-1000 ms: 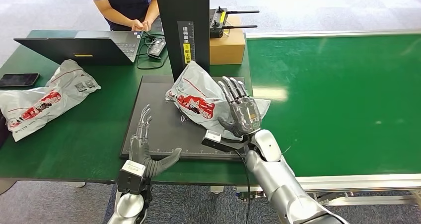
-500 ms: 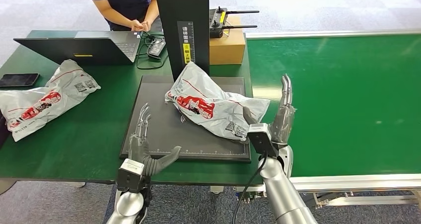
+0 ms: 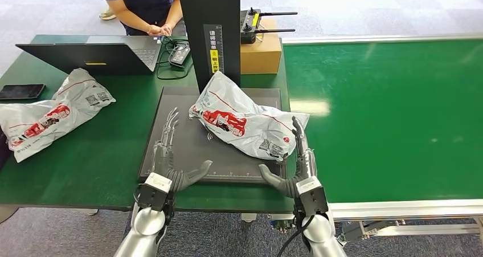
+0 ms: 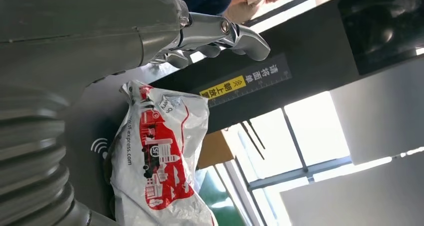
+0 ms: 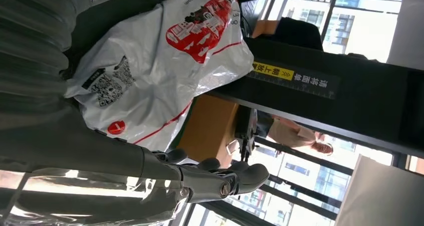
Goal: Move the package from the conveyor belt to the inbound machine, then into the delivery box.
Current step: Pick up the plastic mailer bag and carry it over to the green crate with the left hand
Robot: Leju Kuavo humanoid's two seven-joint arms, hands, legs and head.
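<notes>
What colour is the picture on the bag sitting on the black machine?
Red, printed on the white-grey package; it shows best in the left wrist view.

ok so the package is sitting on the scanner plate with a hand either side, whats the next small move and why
Probably bring both hands inward to clasp the package. It lies on the black plate, the left hand and right hand are open on either side with fingers spread, and neither holds it yet.

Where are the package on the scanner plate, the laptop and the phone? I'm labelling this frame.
package (image 3: pixel 245 123), head view, on the middle of the grey bag beside its red print.
laptop (image 3: pixel 85 57), head view, on the back of its dark lid.
phone (image 3: pixel 21 91), head view, on the middle of its black screen.
</notes>
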